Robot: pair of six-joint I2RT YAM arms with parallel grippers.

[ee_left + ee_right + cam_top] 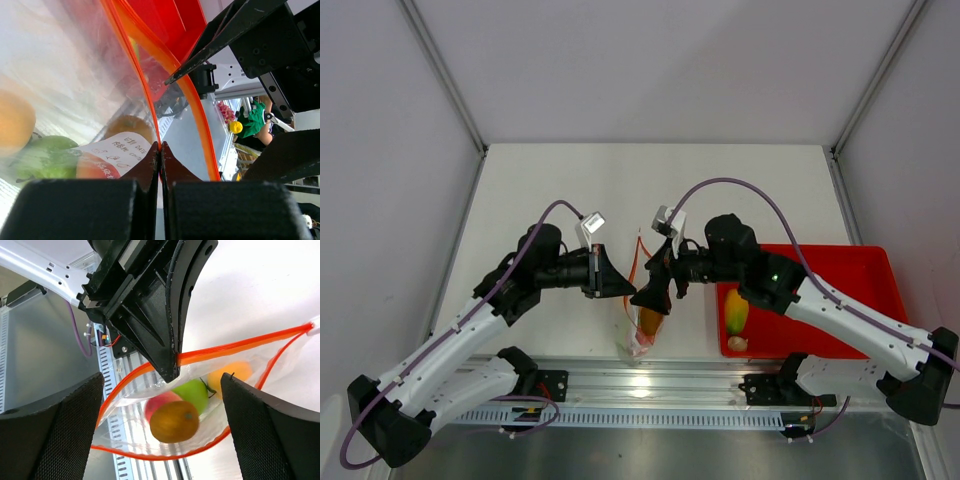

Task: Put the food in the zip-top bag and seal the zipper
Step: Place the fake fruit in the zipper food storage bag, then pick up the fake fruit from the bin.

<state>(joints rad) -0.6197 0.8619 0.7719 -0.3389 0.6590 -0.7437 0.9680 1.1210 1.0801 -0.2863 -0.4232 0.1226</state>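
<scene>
Right wrist view: bag [125, 412] hangs just below the right gripper [161, 382], jaws wide apart (fruits [175, 422] inside), mouth running from jaw to jaw; left gripper [169, 367], jaws together, pinches the zipper [240, 346] on its far side.

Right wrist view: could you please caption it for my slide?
Left gripper pinches the zip-top bag at its zipper; open right gripper faces four fruits inside.
</scene>
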